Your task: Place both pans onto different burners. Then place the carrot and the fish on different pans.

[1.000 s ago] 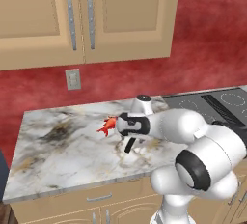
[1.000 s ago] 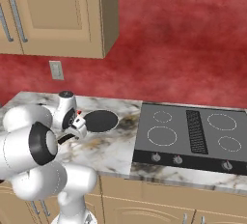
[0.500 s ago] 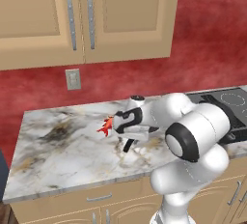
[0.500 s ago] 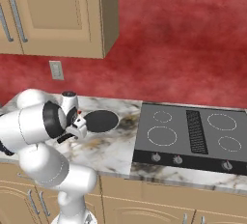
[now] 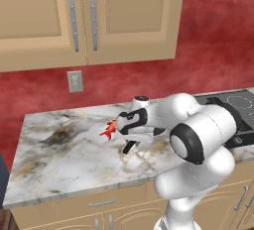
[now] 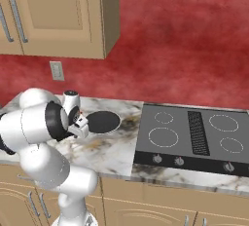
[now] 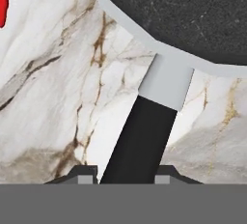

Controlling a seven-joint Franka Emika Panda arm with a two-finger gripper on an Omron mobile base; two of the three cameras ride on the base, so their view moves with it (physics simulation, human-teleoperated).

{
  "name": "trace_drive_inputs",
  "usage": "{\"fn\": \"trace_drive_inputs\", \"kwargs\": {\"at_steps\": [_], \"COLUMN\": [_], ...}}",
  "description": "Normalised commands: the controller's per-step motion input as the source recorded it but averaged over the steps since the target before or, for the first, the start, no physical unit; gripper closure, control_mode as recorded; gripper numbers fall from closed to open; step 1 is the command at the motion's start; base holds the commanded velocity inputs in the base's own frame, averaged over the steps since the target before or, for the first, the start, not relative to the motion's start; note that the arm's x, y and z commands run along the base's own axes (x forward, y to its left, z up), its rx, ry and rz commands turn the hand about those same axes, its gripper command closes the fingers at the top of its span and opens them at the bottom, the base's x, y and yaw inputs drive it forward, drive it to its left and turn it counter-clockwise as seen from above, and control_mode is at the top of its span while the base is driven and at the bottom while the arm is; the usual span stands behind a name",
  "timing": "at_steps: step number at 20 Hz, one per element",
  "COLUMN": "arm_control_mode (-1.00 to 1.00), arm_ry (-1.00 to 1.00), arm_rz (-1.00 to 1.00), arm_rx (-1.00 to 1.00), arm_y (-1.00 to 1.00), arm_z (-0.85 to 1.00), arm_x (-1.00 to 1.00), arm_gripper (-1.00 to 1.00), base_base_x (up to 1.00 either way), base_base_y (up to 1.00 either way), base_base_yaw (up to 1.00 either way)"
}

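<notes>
cabinets (image 5: pixel 89 21) hang along the red wall (image 6: pixel 185 45) in front of you, two tan doors with long metal handles, and a wall outlet (image 5: pixel 75 81) sits just below them. under these runs the marble table (image 5: pixel 64 149), white with brown and grey veins, over a row of tan drawers. at its right end you have the dark cooktop (image 6: pixel 194 137), with white-outlined burners (image 6: pixel 163 137) on both sides of a slatted vent (image 6: pixel 198 132) and a row of knobs along its front edge; all the burners you can see are bare.

one pan (image 6: pixel 101 122) lies flat on the table left of the cooktop, near it but not touching, its dark round dish just beyond the arm's wrist in your right base view. its handle (image 7: pixel 140 138) runs from a light grey neck at the rim straight down toward your hand camera.

your pincer (image 7: pixel 125 172) is low over the table at that handle, one finger tip on each side of the black bar with the jaws narrowed close against it, gripping it. the pan's dish rests on the marble.

the fish (image 5: pixel 110 130), small and bright red-orange, lies on the table just to the left of your hand, apart from the pan.
</notes>
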Motion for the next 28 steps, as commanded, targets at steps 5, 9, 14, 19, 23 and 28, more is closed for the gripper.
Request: {"fn": "trace_drive_inputs", "kwargs": {"at_steps": [5, 9, 14, 19, 23, 28], "arm_control_mode": [-1.00, -1.00, -1.00, -1.00, -1.00, -1.00], "arm_ry": [-0.05, -0.02, 0.00, 0.05, 0.12, 0.15], "arm_rz": [0.00, 0.00, -0.01, -0.07, -0.11, -0.11], "arm_rx": [0.00, 0.00, 0.00, 0.00, 0.00, 0.00], "arm_y": [-0.21, -0.37, -0.46, -0.57, -0.68, -0.65], "arm_z": [0.13, 0.29, 0.58, 0.68, 0.53, 0.38], "arm_x": [-0.37, -0.57, -0.58, -0.57, -0.47, -0.32], "arm_gripper": [1.00, 1.00, 1.00, 1.00, 1.00, 1.00], "base_base_x": [0.00, 0.00, 0.00, 0.00, 0.00, 0.00], "base_base_y": [0.00, 0.00, 0.00, 0.00, 0.00, 0.00], "base_base_yaw": [0.00, 0.00, 0.00, 0.00, 0.00, 0.00]}}
